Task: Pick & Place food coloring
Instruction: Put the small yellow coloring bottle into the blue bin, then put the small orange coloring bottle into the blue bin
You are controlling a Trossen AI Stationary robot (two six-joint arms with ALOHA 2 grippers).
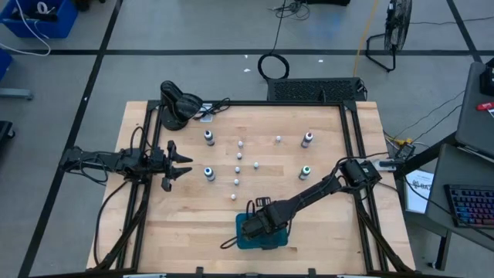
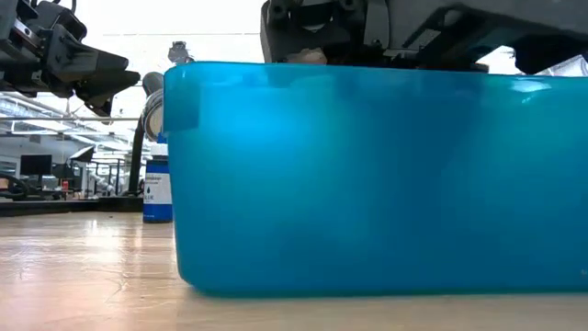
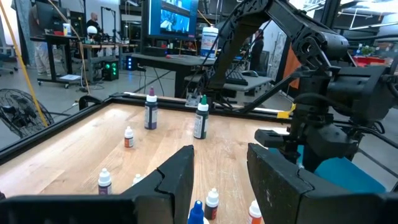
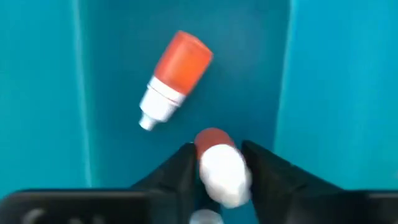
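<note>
Teal plastic fills the low view: the tray's (image 2: 367, 175) wall stands close, with only a thin strip of wooden table (image 1: 324, 224) showing under it and at the left. In the high view the tray (image 1: 245, 241) sits at the bottom middle of the table, near the front edge. The right gripper (image 1: 258, 222) is down over it, so there is little room there. In the right wrist view its fingers (image 4: 180, 165) sit on both sides of a small bottle (image 4: 219, 165) with a white cap and red body. The fingers are narrow and very near the bottle, but I cannot tell if they grip it. Just past it, an orange bottle (image 4: 174, 78) lies on its side on the tray floor, well inside the walls.

Farther up the table, in the middle of the high view, tiny whitish bottles (image 1: 238, 170) stand apart in loose rows, with bare wood between them. Four bigger bottles (image 1: 209, 173) stand around them like corners. Wood to the right of them is bare and open.

At the left side, the left gripper (image 1: 179, 164) hangs near the table's edge, close to a bigger bottle. Its fingers (image 3: 177, 180) are a little apart and hold nothing. A black rail (image 1: 270, 103) runs along the far edge.
</note>
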